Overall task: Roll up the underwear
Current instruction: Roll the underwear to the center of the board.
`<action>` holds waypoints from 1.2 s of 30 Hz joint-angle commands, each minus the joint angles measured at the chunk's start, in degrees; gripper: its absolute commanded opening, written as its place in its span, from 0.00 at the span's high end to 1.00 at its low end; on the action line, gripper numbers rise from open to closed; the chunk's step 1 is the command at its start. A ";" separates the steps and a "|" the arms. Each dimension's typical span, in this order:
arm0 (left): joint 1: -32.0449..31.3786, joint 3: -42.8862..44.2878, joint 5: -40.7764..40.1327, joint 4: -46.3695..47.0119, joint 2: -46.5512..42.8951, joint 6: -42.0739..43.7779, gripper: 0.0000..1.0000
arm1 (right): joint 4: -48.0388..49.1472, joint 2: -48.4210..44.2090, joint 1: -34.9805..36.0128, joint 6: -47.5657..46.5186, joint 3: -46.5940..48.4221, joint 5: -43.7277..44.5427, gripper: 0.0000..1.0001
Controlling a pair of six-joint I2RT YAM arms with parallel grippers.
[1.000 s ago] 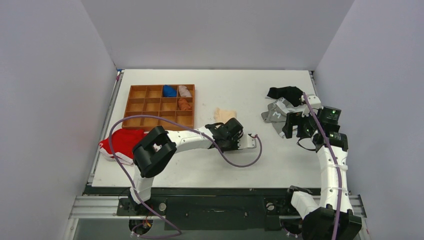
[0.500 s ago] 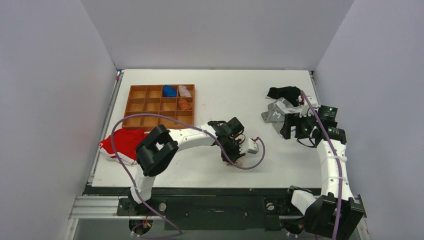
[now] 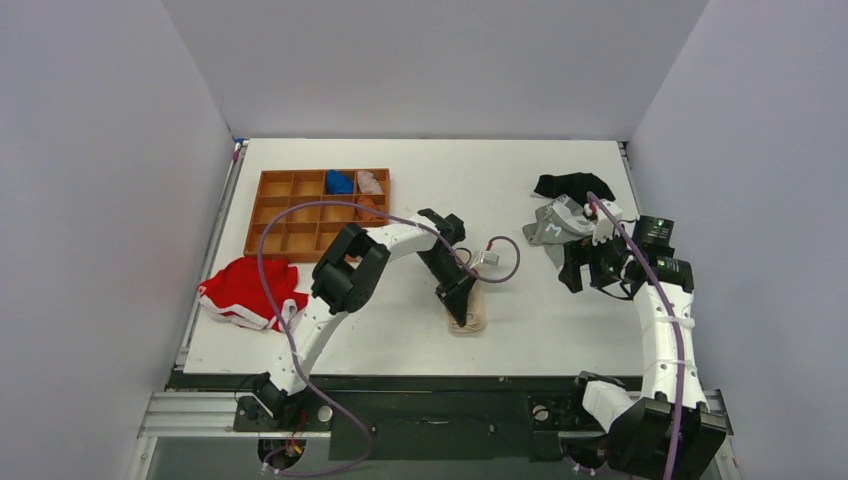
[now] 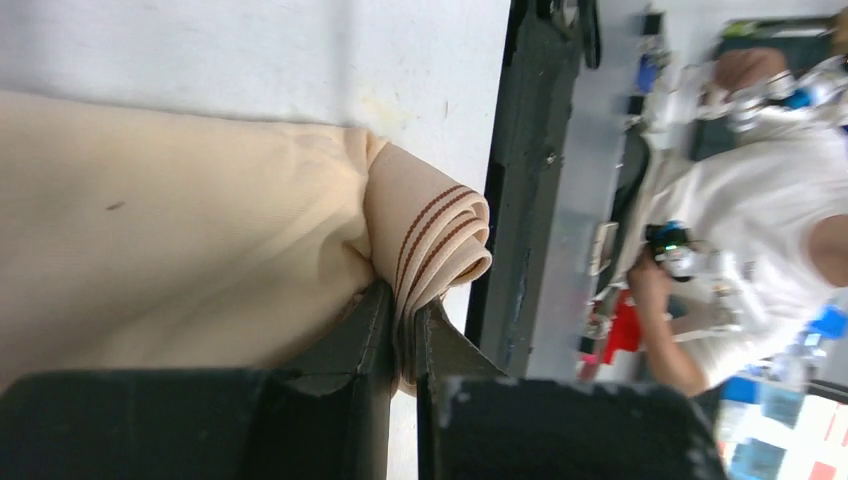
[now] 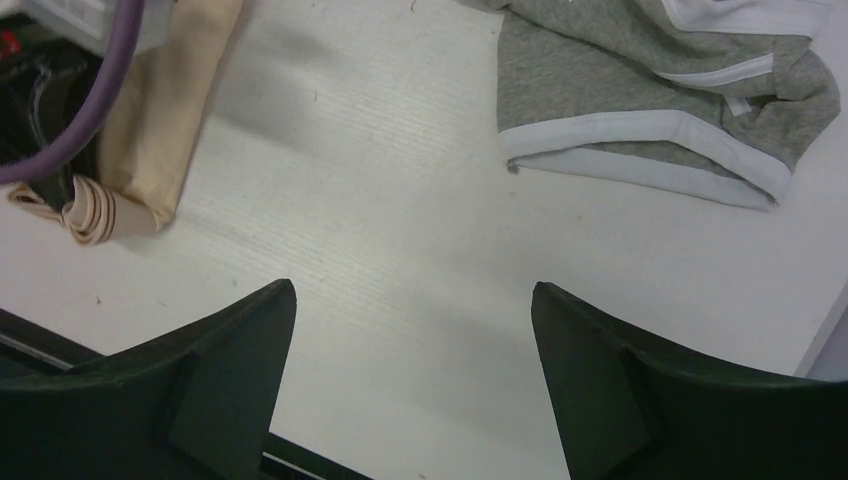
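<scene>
underwear (image 3: 468,312) | pale beige, thin brown stripes on band | flat, near end curled into sm. roll | front-ctr of table (image 3: 560,320), by near edge

Four loose garments lie on the table (image 3: 560,330). One is the cream underwear (image 3: 470,312), at the tips of the left claw (image 4: 405,330). One red garment (image 3: 245,285) is well off to that claw's left. One grey garment (image 5: 620,90) and one black garment (image 3: 568,186) lie beyond the right claw (image 5: 412,300). One wooden tray (image 3: 280,210), left of and beyond the left claw, holds three small rolls: one blue roll (image 3: 340,182), one whitish roll (image 3: 371,181) and one brownish roll (image 3: 368,207). There are two arms, two claws and two purple cables (image 3: 262,260).
</scene>
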 commanded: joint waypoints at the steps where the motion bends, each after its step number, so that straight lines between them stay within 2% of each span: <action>1: 2.15 9.87 6.45 -13.64 8.82 4.20 1.00 | -6.08 0.68 0.52 -10.62 0.88 -2.70 0.17; 4: 3.10 16.96 7.75 -20.63 13.60 6.39 1.00 | -7.62 0.57 2.19 -15.05 -0.28 -2.72 0.18; 6: 3.52 19.16 8.15 -21.91 15.94 5.91 1.00 | -8.03 0.34 5.58 -17.43 -1.26 -1.57 0.19; 10: 4.03 19.51 6.84 -20.87 17.16 4.03 1.00 | -5.50 -1.08 16.58 -18.21 -3.91 3.67 0.19; 15: 4.58 18.75 5.99 -18.66 16.37 1.47 1.00 | 1.59 -1.30 33.14 -14.40 -6.62 11.70 0.19; 22: 4.60 19.32 5.29 -17.86 16.79 -0.17 1.00 | 9.68 6.82 51.23 -11.76 -7.40 19.94 0.24; 26: 4.64 19.28 4.95 -17.05 16.91 -1.09 1.00 | 12.62 11.39 56.77 -11.66 -7.64 23.19 0.25; 36: 4.50 19.40 3.89 -16.24 16.98 -1.74 1.00 | 14.61 18.37 59.95 -12.97 -6.41 23.83 0.27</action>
